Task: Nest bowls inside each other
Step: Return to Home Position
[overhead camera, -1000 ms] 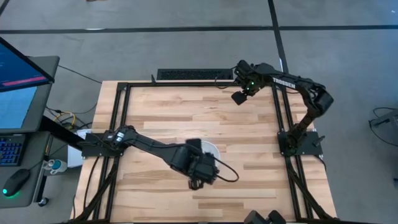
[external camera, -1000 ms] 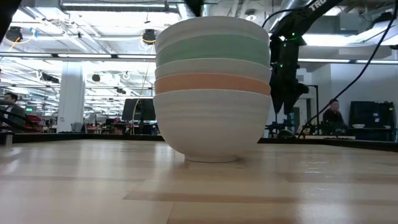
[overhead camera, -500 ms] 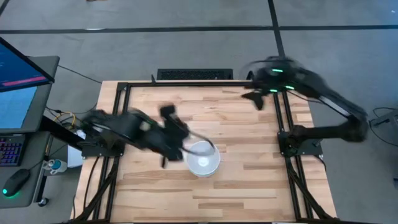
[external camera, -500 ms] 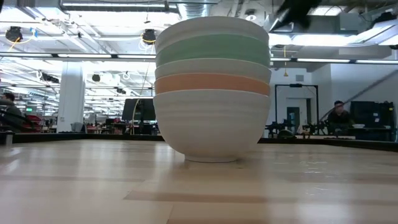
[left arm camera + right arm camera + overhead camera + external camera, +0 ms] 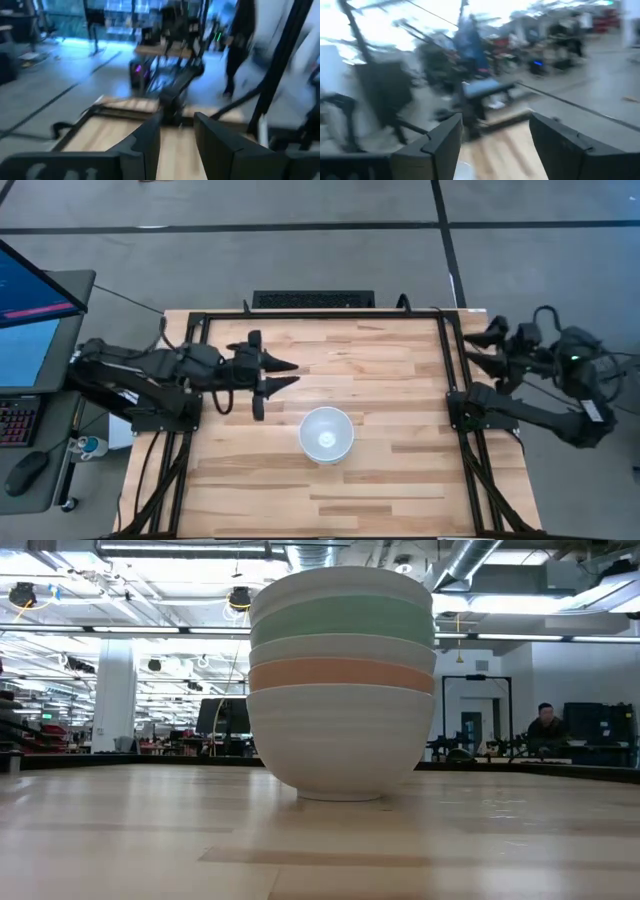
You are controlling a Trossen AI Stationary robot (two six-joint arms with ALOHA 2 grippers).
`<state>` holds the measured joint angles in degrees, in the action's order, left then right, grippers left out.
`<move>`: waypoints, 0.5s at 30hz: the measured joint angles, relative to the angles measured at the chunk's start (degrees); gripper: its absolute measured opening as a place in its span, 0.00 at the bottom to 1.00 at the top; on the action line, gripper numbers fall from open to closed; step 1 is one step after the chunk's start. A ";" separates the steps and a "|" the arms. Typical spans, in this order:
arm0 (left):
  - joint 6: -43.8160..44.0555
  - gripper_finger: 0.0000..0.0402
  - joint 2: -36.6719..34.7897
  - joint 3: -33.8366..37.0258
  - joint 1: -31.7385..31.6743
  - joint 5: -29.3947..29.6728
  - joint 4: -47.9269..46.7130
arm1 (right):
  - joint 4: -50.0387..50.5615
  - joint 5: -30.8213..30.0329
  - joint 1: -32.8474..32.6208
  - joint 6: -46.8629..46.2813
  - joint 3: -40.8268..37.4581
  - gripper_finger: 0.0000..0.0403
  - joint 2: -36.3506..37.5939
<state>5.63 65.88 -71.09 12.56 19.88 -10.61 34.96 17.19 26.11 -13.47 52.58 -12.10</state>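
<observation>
The bowls stand nested in one stack [image 5: 327, 435] near the table's middle, the lowest bowl's foot on the wood. The low view shows the stack [image 5: 340, 680] from the side: white at the bottom, then orange, white, mint green and white on top. My left gripper [image 5: 286, 374] is open, raised above the table to the left of and beyond the stack, fingers pointing toward the table's right; in its wrist view [image 5: 176, 131] the fingers stand apart over bare wood. My right gripper [image 5: 474, 348] is open, pulled back over the table's right frame rail [image 5: 495, 136].
A black frame [image 5: 310, 313] runs along the table's edges. A monitor [image 5: 35, 300] and a keyboard stand off the table's left side. Bare wood lies all around the stack. A person [image 5: 545, 725] sits in the room far behind the table.
My left gripper has risen from the stack and swung back toward the table's left and far side, leaving the stack uncovered and standing still. My right arm has drawn back fast from the far right part of the table to beyond its right rail.
</observation>
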 joint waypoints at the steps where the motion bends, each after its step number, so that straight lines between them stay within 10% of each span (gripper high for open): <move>1: 0.88 0.26 -1.51 4.43 -1.28 -2.20 5.80 | -3.27 1.41 -0.29 -1.34 -2.48 0.63 1.05; 10: -1.37 0.19 -3.00 25.68 -11.48 -11.02 45.35 | -39.47 7.02 -4.49 -8.61 -23.60 0.63 0.67; 15: 11.27 0.15 2.76 38.50 -19.19 -18.20 73.89 | -64.94 7.33 -3.73 -14.67 -37.42 0.63 1.13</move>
<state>16.90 68.64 -32.59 -6.64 1.68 63.28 -29.97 24.53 22.38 -28.14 15.16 -10.97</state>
